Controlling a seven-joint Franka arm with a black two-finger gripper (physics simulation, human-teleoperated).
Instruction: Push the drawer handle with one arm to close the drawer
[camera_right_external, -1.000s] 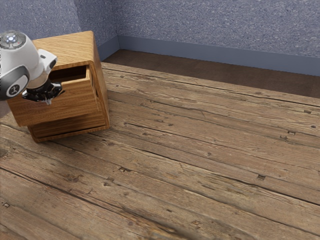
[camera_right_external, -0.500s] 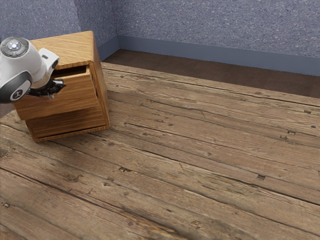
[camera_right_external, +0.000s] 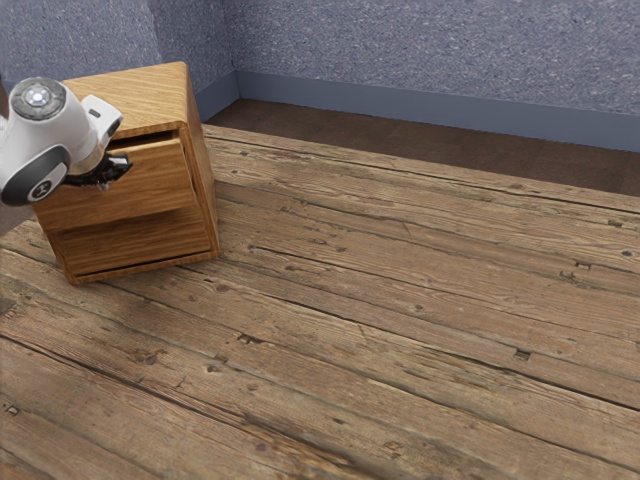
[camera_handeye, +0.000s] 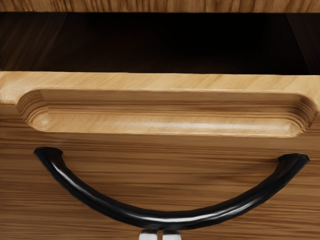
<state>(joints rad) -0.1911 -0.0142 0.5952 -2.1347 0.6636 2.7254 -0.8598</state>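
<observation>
A boxy light-brown wooden cabinet (camera_right_external: 130, 88) stands at the exterior view's left, its wood-grained upper drawer (camera_right_external: 155, 190) slightly open. My black two-finger end effector (camera_handeye: 160, 235), fingertips together and gripping nothing, is at the middle of the drawer's curved glossy black handle (camera_handeye: 167, 219). Best to push straight inward, evenly, until flush. I can read no lettering.

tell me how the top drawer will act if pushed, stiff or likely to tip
The top drawer will probably slide without tipping, since it sits partly inside the cabinet. Its thick wooden front looks stiff. The black handle looks smooth and curved, so the gripper might slip along it.
</observation>
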